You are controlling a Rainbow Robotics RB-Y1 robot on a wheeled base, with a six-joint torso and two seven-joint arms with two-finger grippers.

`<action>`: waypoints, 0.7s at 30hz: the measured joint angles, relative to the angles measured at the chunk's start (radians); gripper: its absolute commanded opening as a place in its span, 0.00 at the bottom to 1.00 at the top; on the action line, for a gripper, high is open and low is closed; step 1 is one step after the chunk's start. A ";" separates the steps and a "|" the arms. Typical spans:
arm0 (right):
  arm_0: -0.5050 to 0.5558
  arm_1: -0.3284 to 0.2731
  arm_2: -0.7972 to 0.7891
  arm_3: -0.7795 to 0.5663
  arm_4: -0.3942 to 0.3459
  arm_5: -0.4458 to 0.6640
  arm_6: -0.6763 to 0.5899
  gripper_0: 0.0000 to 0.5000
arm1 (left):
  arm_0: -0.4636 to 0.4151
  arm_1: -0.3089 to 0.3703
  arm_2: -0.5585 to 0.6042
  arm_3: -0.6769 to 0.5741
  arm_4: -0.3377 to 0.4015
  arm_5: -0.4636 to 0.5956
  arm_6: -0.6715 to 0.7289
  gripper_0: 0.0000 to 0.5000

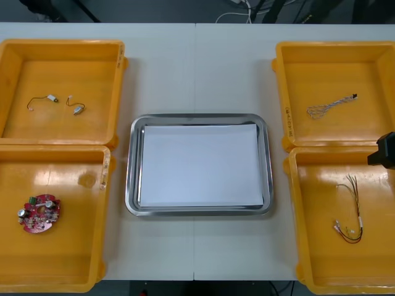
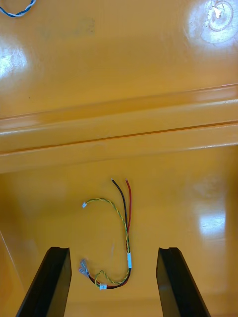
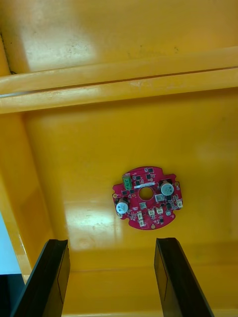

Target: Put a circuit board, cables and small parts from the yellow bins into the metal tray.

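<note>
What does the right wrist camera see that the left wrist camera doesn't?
Right wrist, not left: the red and yellow cable by the open right gripper, plus an end of the twisted blue and white cable in the next bin. Left wrist, not right: the round red circuit board beyond the open left gripper. Both: yellow bin floor, two black fingers apart.

bins (image 1: pixel 62 68) are showing yellow | metal tray (image 1: pixel 131 179) is gleaming silver, white inside | circuit board (image 1: pixel 39 213) is showing red with green and silver dots | cable (image 2: pixel 127 237) is showing yellow-green twist, red and black strands | left pincer (image 3: pixel 111 280), right pincer (image 2: pixel 113 282) are showing black
</note>
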 measured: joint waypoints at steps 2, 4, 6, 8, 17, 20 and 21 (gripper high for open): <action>0.000 0.000 0.000 0.000 0.000 0.000 0.000 1.00 | 0.000 0.000 0.000 0.000 0.000 0.000 0.000 1.00; 0.000 0.000 0.000 0.000 0.000 0.000 0.000 1.00 | 0.000 0.000 0.000 0.000 0.000 0.000 0.000 1.00; 0.000 0.000 0.000 0.000 0.000 0.000 0.000 1.00 | 0.000 0.000 0.000 0.000 0.000 0.000 0.000 1.00; 0.000 0.000 0.000 0.000 0.000 0.000 0.000 1.00 | 0.000 0.000 0.000 0.000 0.000 0.000 0.000 1.00; 0.000 0.000 0.000 0.000 0.000 0.000 0.000 1.00 | 0.000 0.000 0.000 0.000 0.000 0.000 0.000 1.00; 0.000 0.000 0.000 0.000 0.000 0.000 0.000 1.00 | 0.000 0.000 0.000 0.000 0.000 0.000 0.000 1.00; 0.000 0.000 0.000 0.000 0.000 0.000 0.000 1.00 | 0.000 0.000 0.000 0.000 0.000 0.000 0.000 1.00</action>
